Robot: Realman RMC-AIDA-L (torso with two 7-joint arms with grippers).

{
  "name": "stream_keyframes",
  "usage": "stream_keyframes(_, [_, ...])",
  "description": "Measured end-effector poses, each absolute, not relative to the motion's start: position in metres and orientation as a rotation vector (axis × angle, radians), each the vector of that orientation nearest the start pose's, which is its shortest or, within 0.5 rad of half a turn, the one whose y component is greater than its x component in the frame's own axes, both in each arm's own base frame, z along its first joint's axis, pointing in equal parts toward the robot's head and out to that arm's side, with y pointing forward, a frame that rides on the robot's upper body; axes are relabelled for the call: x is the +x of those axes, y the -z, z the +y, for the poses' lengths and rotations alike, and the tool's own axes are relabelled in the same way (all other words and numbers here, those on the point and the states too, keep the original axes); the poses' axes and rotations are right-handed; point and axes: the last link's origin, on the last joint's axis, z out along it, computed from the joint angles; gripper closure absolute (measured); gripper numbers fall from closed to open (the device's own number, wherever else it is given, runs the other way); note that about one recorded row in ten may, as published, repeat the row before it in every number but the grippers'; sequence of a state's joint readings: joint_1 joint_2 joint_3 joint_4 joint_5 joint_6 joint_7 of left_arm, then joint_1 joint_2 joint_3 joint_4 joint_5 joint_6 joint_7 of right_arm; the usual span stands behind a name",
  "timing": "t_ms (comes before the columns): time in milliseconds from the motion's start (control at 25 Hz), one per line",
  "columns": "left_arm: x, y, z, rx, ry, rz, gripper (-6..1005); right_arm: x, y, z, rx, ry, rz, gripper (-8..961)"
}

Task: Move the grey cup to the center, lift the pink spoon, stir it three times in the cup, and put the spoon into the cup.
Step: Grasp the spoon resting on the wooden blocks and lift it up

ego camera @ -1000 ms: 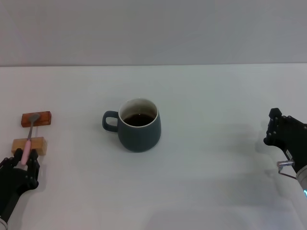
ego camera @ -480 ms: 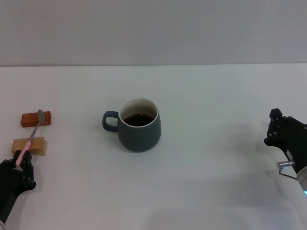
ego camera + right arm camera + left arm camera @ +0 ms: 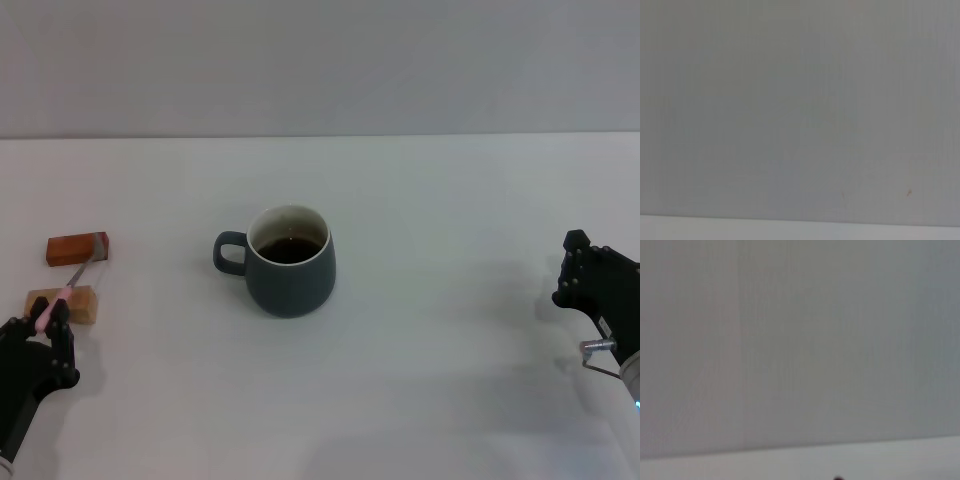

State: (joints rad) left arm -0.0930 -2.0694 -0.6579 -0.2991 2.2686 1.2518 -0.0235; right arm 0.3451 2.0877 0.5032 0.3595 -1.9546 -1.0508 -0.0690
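The grey cup (image 3: 290, 260) stands upright at the middle of the white table, handle toward the left, with dark liquid inside. The pink spoon (image 3: 62, 294) is at the far left, tilted up, its pink handle end between the fingers of my left gripper (image 3: 42, 322) and its metal bowl raised over the reddish-brown block (image 3: 77, 248). My left gripper is shut on the spoon handle, just in front of the tan block (image 3: 63, 305). My right gripper (image 3: 590, 275) sits at the right edge, far from the cup. Both wrist views show blank wall and a strip of white table.
The two wooden blocks lie at the far left, the reddish-brown one behind the tan one. The white table (image 3: 440, 380) stretches between the cup and both arms.
My left gripper has lifted the spoon off the two blocks: the bowl end rose and moved right. The right arm and the cup have not moved.
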Motion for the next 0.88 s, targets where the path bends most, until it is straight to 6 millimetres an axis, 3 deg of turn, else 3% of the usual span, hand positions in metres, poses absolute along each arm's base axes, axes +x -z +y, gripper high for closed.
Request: stream_keyframes(880, [-0.352,0.026,0.219,-1.601,0.670,-0.480,852,0.320,0.069,0.298,-1.697,-0.589,0.636,954])
